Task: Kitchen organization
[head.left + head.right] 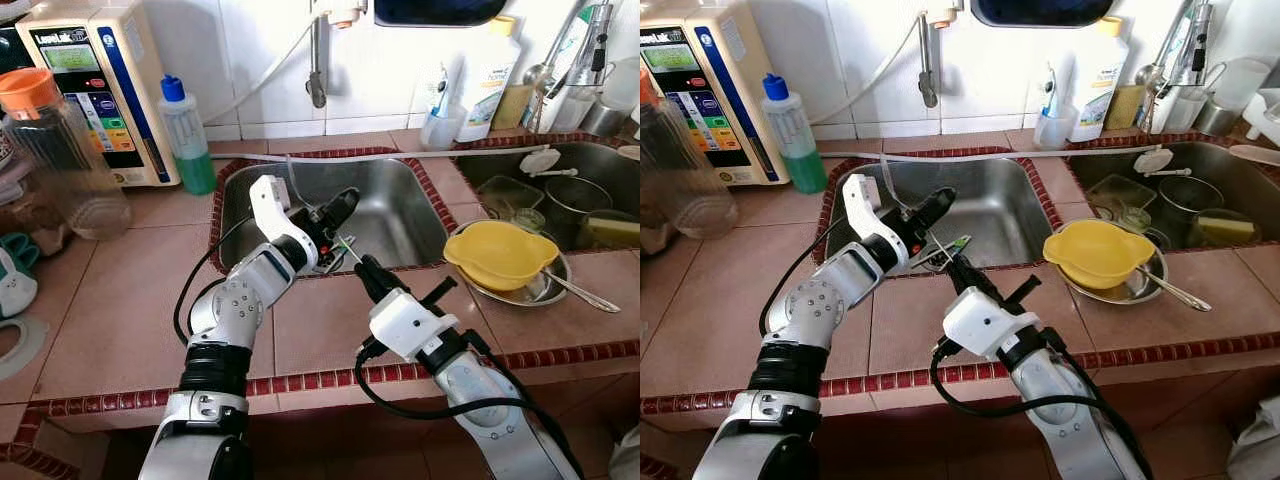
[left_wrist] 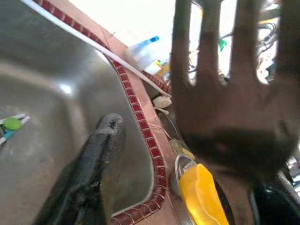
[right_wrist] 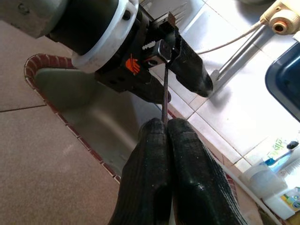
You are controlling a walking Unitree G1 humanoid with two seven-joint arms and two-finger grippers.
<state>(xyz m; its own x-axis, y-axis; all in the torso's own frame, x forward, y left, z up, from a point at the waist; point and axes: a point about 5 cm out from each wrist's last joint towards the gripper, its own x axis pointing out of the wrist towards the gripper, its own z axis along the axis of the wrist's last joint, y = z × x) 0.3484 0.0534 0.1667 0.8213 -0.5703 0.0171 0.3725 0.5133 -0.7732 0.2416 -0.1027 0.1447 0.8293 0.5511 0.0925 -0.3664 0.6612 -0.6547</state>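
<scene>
Right, both tools meet over the front rim of the left sink (image 1: 400,215). Right tool (image 3: 165,129) is pinched together on the handle of a fork (image 3: 165,89); the thin shaft runs up from its fingers (image 3: 150,154) to the tines, which sit against the left tool's body. Left tool (image 1: 335,215) reaches in from the table's left side over the sink's front edge; the fork head passes between its fingers (image 2: 101,154), tines large and blurred in the left wrist view. Can't tell whether the left tool is clamped on the fork or just beside it.

A small green-and-white item (image 2: 11,124) lies on the sink floor. On the table strip right of the sink, a yellow bowl (image 1: 498,252) sits in a metal dish (image 1: 540,290) with a spoon (image 1: 585,292) sticking out toward the right edge. The right sink (image 1: 600,165) holds a pot and containers. At the table's back edge: green soap bottle (image 1: 187,135), white appliance (image 1: 95,85) in the back-left corner, clear jug with orange lid (image 1: 55,150) at the left edge, white bottle (image 1: 492,80) between the sinks.
</scene>
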